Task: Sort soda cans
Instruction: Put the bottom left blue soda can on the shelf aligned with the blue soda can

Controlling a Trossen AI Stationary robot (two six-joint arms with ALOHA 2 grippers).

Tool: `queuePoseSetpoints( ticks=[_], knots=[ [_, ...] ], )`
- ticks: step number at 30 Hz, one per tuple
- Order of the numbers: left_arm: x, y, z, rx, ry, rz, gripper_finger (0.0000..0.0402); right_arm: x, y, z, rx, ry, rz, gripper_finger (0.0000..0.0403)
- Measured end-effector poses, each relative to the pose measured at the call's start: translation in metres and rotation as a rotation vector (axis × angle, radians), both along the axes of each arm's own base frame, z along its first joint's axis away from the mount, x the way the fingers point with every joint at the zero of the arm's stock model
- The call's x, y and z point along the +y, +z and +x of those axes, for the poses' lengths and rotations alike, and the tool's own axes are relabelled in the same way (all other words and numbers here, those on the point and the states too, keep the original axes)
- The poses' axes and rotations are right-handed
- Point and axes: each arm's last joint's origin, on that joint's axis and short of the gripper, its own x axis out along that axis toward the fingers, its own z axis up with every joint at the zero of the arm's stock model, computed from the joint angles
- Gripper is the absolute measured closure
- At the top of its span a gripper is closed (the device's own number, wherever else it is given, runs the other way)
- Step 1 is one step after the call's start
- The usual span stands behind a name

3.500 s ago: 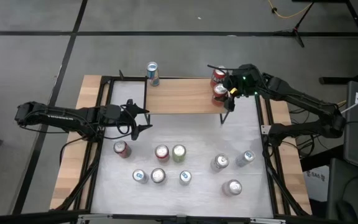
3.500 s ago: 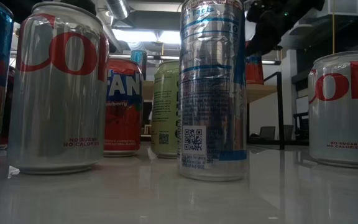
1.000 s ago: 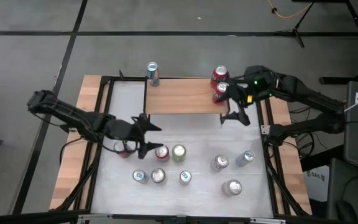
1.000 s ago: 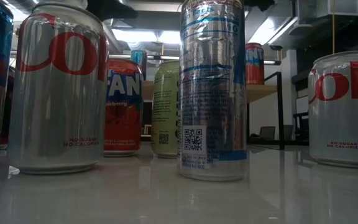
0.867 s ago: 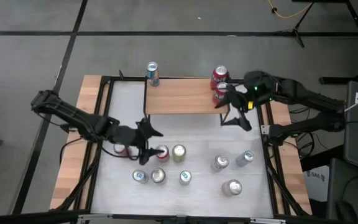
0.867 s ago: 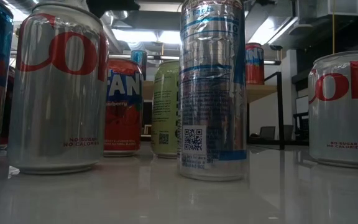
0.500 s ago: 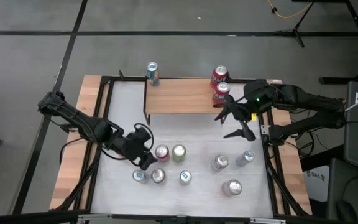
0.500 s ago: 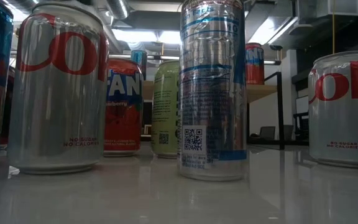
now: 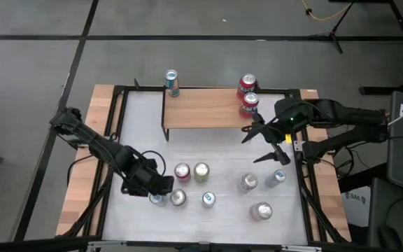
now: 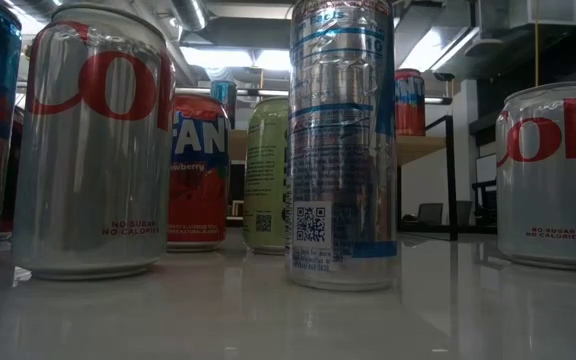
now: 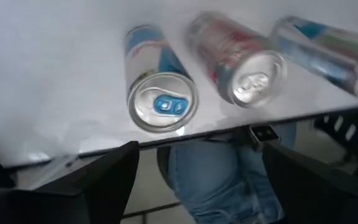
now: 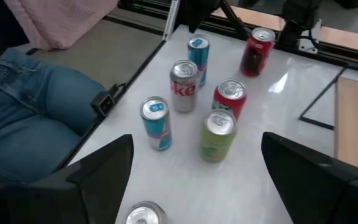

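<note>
Soda cans (image 10: pixel 342 145), "Coke" (image 10: pixel 93 140), "Fanta" (image 10: pixel 199 172) labels

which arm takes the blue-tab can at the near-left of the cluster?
Left, most likely. The left gripper is open and right beside the blue-tab can, which sits beyond its fingertips in the left wrist view. The right gripper, also open, is across the table.

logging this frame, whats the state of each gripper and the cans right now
left gripper: open, low above the blue-tab can, holding nothing
right gripper: open, empty, over the table in front of the shelf
two red cans: upright on the shelf's right end
blue can: upright by the shelf's left end
green can: upright on the table
</note>
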Motion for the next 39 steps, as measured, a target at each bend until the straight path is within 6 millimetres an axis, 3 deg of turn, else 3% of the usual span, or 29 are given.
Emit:
queuePoseSetpoints(
  ticks=[11, 19, 39],
  knots=[
    [-0.017, -0.026, 0.012, 0.127, 0.158, -0.003, 0.0068, -0.005, -0.009, 0.004, 0.044, -0.167, -0.097, 0.0058],
    [-0.019, -0.036, 0.016, 0.163, 0.181, 0.023, 0.0068, -0.005, -0.013, 0.009, 0.058, -0.181, -0.110, 0.0058],
    [-0.016, -0.031, 0.011, 0.132, 0.201, 0.063, 0.0068, -0.005, -0.018, 0.016, 0.085, -0.179, -0.113, 0.0058]
  ],
)
